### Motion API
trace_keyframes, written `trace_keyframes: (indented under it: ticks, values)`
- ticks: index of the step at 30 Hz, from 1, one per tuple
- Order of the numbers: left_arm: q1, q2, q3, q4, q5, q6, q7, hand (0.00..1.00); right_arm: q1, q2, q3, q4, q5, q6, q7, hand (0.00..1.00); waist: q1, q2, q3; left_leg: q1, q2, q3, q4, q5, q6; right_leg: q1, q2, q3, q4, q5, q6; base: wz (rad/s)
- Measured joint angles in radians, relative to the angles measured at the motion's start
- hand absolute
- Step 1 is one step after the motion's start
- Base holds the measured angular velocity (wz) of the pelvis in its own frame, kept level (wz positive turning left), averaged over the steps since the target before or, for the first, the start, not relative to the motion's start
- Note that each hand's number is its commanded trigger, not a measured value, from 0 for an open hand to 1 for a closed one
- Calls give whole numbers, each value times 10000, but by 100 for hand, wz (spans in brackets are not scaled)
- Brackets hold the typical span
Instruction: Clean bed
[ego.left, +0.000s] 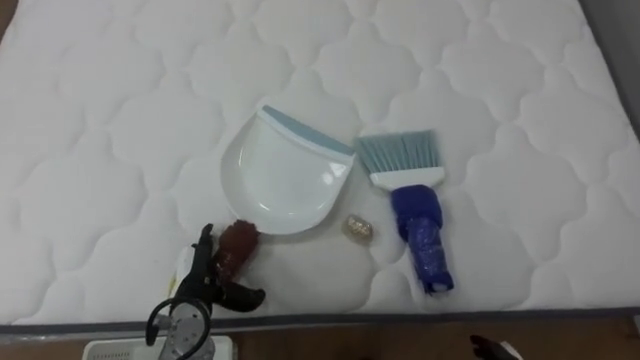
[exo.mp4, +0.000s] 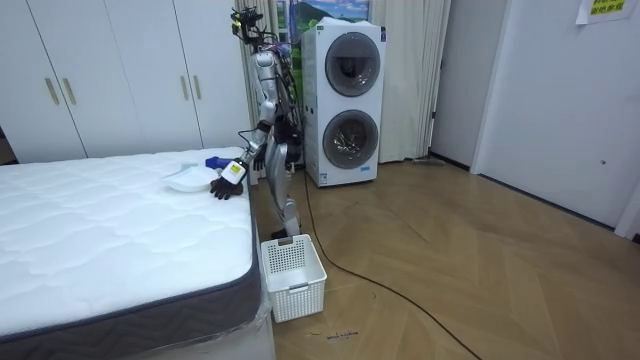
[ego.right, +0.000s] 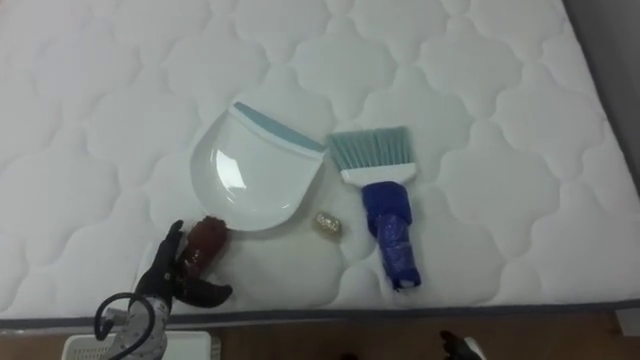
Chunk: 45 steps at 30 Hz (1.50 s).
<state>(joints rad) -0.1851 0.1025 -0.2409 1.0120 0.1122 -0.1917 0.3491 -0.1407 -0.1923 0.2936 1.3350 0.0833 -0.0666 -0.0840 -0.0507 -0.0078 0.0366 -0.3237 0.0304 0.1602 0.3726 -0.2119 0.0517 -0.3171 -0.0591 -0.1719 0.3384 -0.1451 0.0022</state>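
On the mattress (ego.left: 100, 120), the gold scrap (ego.left: 359, 229) lay at five o'clock of the dustpan (ego.left: 285, 180), brush (ego.left: 415, 210) at three. My left hand (ego.left: 205, 287), fingers spread and empty, flanked its brown handle (ego.left: 237, 246); gripping it seemed the next move.

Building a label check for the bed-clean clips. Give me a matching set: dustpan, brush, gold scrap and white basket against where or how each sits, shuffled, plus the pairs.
Things:
1. dustpan
2. brush
3. gold scrap
4. white basket

Places or states:
a. on the floor beside the bed
b. on the bed, between the dustpan and the brush's handle
c. teal bristles pointing away from the robot, blue handle toward it
d. brown handle next to the left hand

Pairs: 1-d; 2-c; 3-b; 4-a
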Motion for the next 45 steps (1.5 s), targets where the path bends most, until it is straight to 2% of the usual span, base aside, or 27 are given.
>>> trace_keyframes:
  ticks: [4, 6, 7, 9, 14, 15, 20, 23, 24, 25, 26, 29, 32, 35, 39, 43, 45]
  values:
    - [-137, -71, -14, 0, -8, 21, 309, 0, -18, 20, 12, -26, 333, 34, -94, 0, -12, -11, 22, -178, -7, 9, 152, -14, 25, -182, -47, -17, 145, -1, 0, -1]
    - [-311, -98, -14, 149, 7, 27, 546, 0, -19, 30, 10, -61, 695, 38, -221, 0, -24, -41, 87, -361, -3, 31, 232, -38, 59, -421, -82, 0, 389, -24, -23, -6]
    - [-409, -108, -13, 279, 7, 26, 615, 0, -13, 39, 10, -80, 801, 40, -256, 0, -23, -48, 92, -414, -4, 39, 239, -42, 62, -499, -85, 20, 430, -25, -25, 0]
    - [-839, -138, -7, 698, 32, 33, 830, 0, -9, 49, 6, -163, 1117, 109, -285, 0, -54, -58, 147, -623, -1, 53, 295, -44, 66, -723, -75, 65, 488, -13, -47, 0]
    - [-1258, -122, -3, 1111, 101, 124, 1196, 0, -33, 45, 5, -254, 1382, 170, -312, 0, -151, -15, 182, -1085, 147, 131, 598, -61, 44, -1157, -1, 76, 607, 52, -156, -7]
    - [-1342, -97, 6, 1149, 101, 220, 1254, 0, -56, 45, 5, -268, 1472, 175, -302, 0, -270, 8, 179, -1194, 160, 131, 643, -53, 33, -1266, 4, 74, 604, 50, -165, 0]
    - [-1732, -58, -106, 1621, 124, 574, 1541, 0, -51, -2, 12, -510, 1588, 254, -281, 0, -429, 63, 186, -1518, 231, 331, 852, -52, 29, -1753, 11, 265, 995, 2, -238, -11]
    - [-1925, -17, -103, 1926, 175, 669, 1617, 0, -73, -3, 104, -545, 1579, 255, -285, 0, -546, 82, 195, -1666, 283, 347, 1081, -52, 5, -1914, 35, 329, 1158, -74, -298, -2]
    - [-2052, -17, -83, 2058, 194, 761, 1608, 10, -75, -2, 167, -544, 1578, 261, -292, 0, -558, 85, 199, -1691, 309, 348, 1112, -57, -7, -1925, 48, 328, 1216, -92, -322, 0]
    - [-2128, -17, -72, 2146, 208, 789, 1604, 72, -76, -2, 197, -543, 1577, 262, -291, 0, -565, 68, 209, -1690, 313, 348, 1130, -63, -17, -1934, 44, 328, 1286, -120, -335, 6]
    - [-2244, -12, -26, 2270, 309, 838, 1606, 100, -79, 1, 218, -548, 1573, 262, -281, 0, -613, 60, 215, -1704, 326, 380, 1153, -87, -40, -1959, 33, 301, 1342, -161, -346, 9]
    - [-2452, 97, 126, 2320, 465, 994, 1686, 100, -125, 9, 303, -599, 1568, 252, -277, 0, -671, 21, 262, -1892, 396, 410, 1325, -108, -64, -2177, 4, 297, 1560, -199, -398, 3]
    - [-2593, 541, 132, 2376, 462, 1103, 1941, 100, -152, 30, 377, -661, 1596, 269, -300, 0, -883, 17, 282, -2090, 458, 396, 1544, -130, -111, -2379, -17, 190, 1834, -299, -507, 3]
    - [-2862, 1027, 128, 2398, 448, 1338, 2062, 100, -121, 46, 378, -863, 1765, 467, -357, 0, -1113, 55, 301, -2301, 466, 284, 1730, -136, -156, -2519, -41, 47, 1997, -348, -591, 7]
    - [-3153, 1370, 104, 2454, 430, 1666, 2093, 100, 77, 48, 414, -938, 2125, 571, -456, 0, -1201, 89, 317, -2383, 469, 282, 1743, -137, -180, -2615, -24, 66, 2031, -353, -606, 2]
    - [-3300, 1441, 115, 2654, 439, 1833, 2057, 100, 153, 43, 484, -930, 2195, 629, -441, 0, -1344, 129, 341, -2395, 454, 301, 1813, -139, -173, -2690, -100, 77, 2190, -420, -586, 0]
    - [-3305, 1371, 105, 2679, 379, 1898, 1861, 100, 146, 12, 590, -925, 2209, 604, -441, 0, -1370, 161, 362, -2394, 437, 301, 1809, -149, -157, -2713, -124, 91, 2197, -455, -567, -5]
